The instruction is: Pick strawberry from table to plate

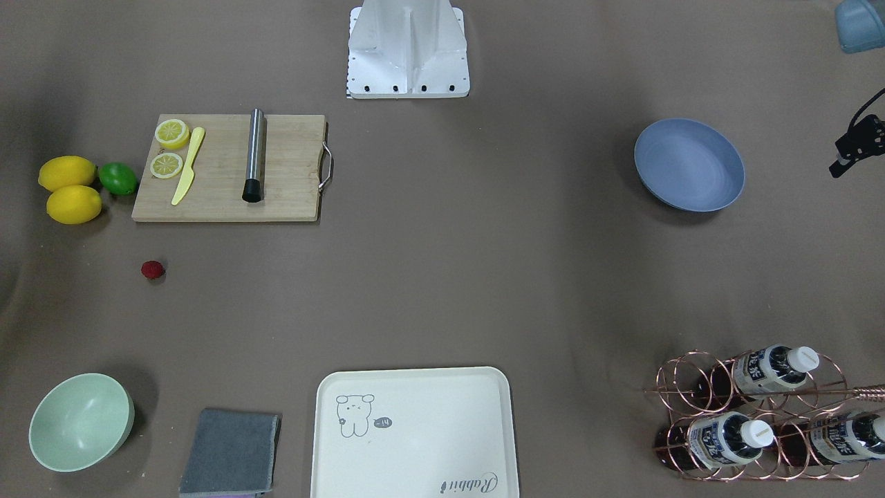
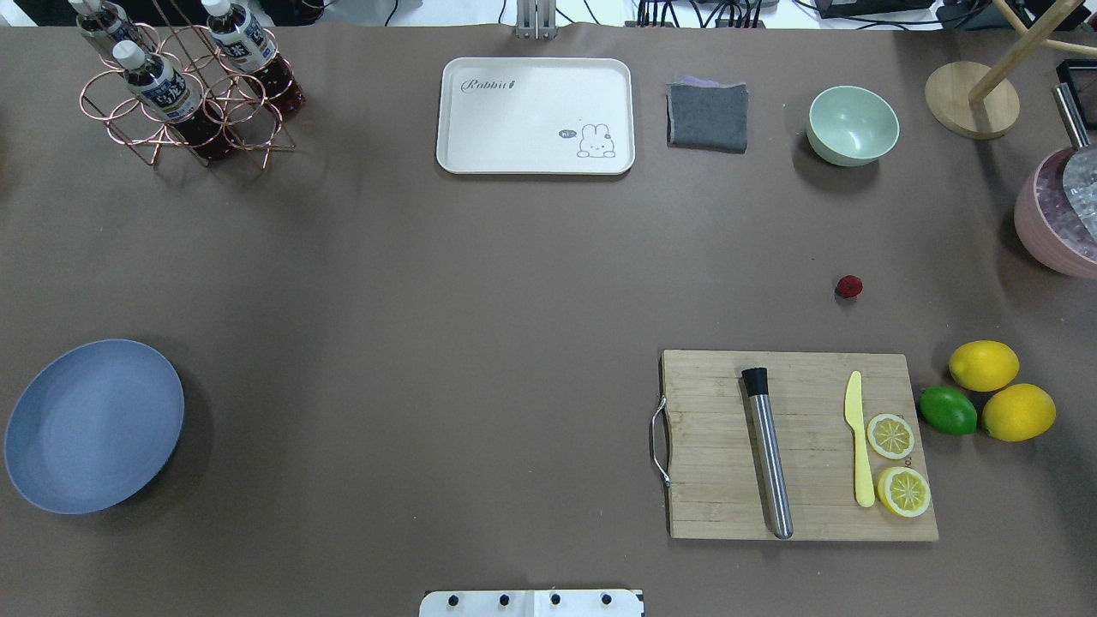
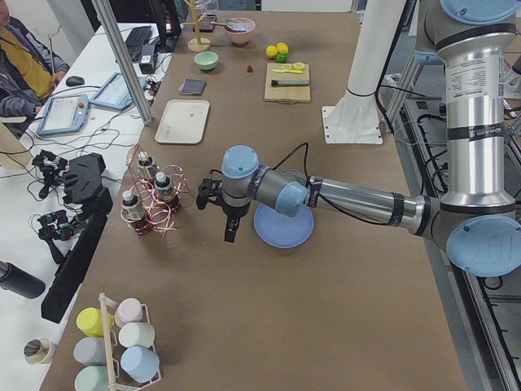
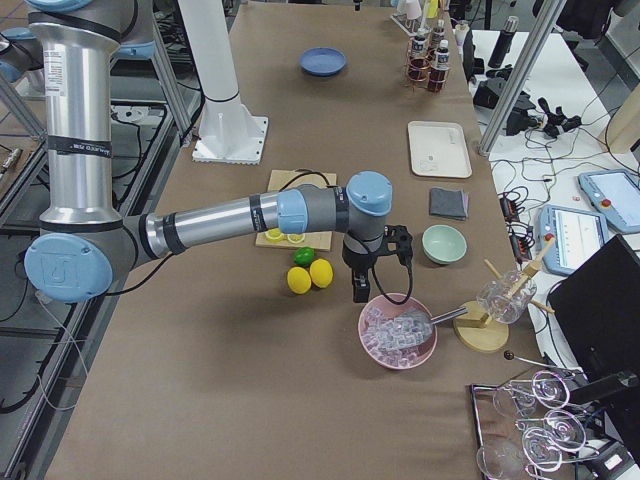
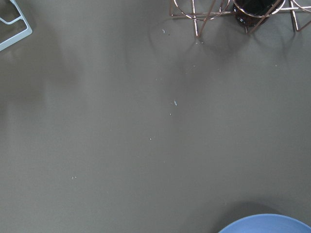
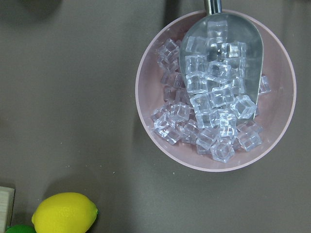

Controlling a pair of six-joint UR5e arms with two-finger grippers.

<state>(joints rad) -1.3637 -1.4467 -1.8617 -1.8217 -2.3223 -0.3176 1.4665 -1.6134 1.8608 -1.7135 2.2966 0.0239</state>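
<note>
Nothing is done yet: the strawberry (image 2: 849, 286) lies on the table (image 2: 514, 300) just beyond the cutting board (image 2: 797, 446), and the plate (image 2: 94, 426), well apart from the board, holds no berry. The left gripper (image 3: 230, 232) and right gripper (image 4: 358, 290) seem far from the berry; both are spread open.

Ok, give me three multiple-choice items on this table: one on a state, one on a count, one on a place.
1. The plate is: A empty; B upside down; C broken in half.
2. Whole lemons: A one; B two; C four.
3. The strawberry lies: A on the plate; B between the lemons; C on the bare table.
1 A, its blue inside holds nothing; 2 B, two lie beside the lime; 3 C, it sits alone on the brown surface.
</note>
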